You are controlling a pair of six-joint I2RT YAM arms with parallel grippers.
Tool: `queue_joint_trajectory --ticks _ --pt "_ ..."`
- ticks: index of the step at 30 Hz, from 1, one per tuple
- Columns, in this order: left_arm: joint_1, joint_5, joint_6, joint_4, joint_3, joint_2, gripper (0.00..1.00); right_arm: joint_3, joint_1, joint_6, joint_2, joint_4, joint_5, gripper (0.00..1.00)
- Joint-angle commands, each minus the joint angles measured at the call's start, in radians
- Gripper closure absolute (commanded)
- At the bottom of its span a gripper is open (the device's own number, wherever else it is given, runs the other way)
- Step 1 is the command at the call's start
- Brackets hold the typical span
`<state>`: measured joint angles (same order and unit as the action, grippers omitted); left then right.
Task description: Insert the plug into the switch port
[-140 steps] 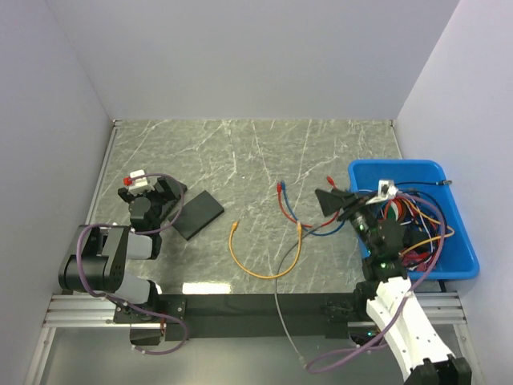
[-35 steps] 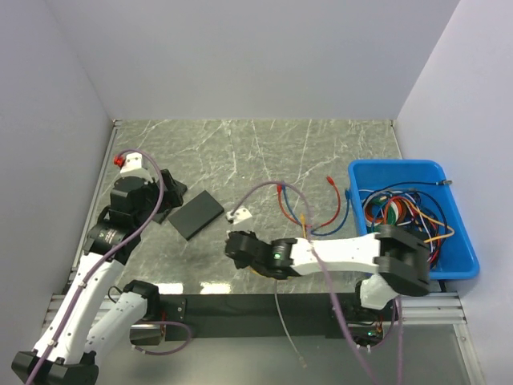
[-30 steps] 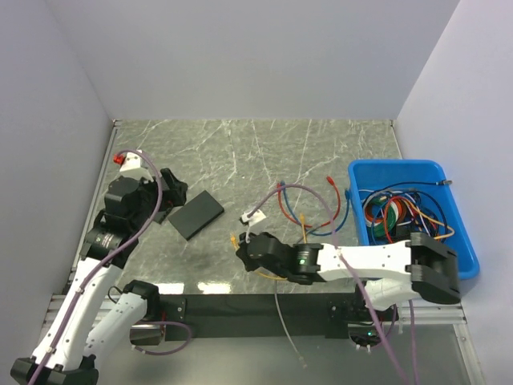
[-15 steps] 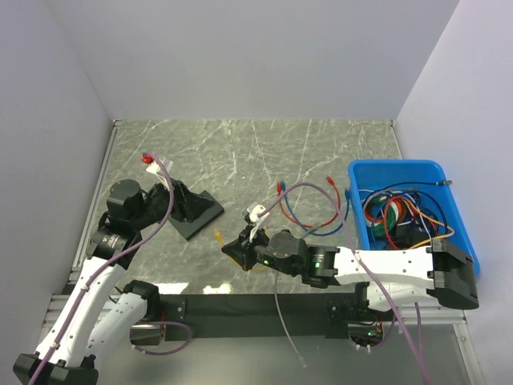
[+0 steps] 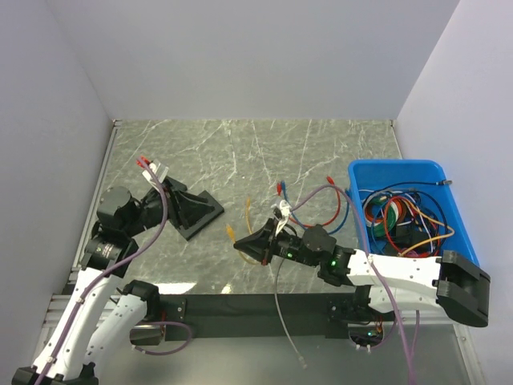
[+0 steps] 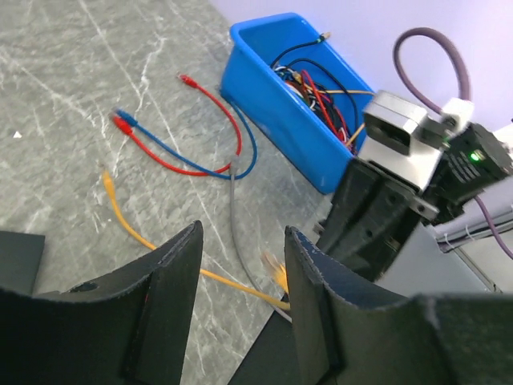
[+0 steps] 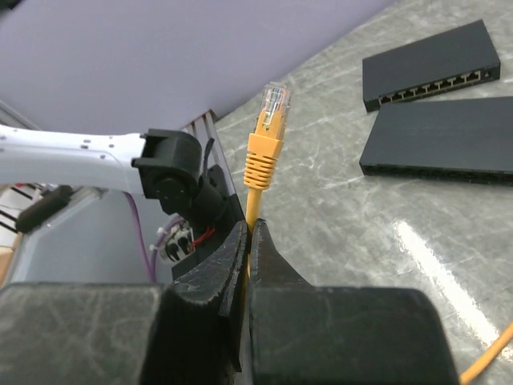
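Pinching the yellow cable (image 7: 255,210) just under its ribbed boot, the right pincer (image 7: 250,228) is clenched on it. The plug (image 7: 275,100) stands upright above the fingertips, clear of the tabletop (image 5: 240,152). I judge the plug light and hard, its thin latch tab easy to snap, while the cable behind it is limp. The hold belongs close behind the boot, where it is now; farther back, the head would droop.

Beyond the plug lies the switch (image 7: 429,68), its row of ports facing this way. It looks light and likely to skid on the polished stone, so it wants bracing by its sides, away from the port face. The left pincer (image 6: 243,233) stands partly released high above the table, nothing visible between its jaws.

Which way the latch tab faces is hard to make out. A second dark slab lies below the switch in the right wrist view, perhaps another unit. The left wrist view shows the blue bin and loose cables beyond the jaws.
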<state>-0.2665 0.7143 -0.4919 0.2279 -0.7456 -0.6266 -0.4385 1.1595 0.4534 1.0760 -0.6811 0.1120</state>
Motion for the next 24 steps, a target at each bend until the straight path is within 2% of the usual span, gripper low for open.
queue_joint_trajectory --ticks 1,24 --pt "-0.002 0.050 -0.001 -0.053 0.005 0.004 0.50 0.004 -0.030 0.025 -0.040 -0.132 0.081 1.00" --pt "-0.002 0.116 -0.011 -0.067 0.015 -0.051 0.45 -0.193 -0.030 0.004 0.107 -0.035 0.051 1.00"
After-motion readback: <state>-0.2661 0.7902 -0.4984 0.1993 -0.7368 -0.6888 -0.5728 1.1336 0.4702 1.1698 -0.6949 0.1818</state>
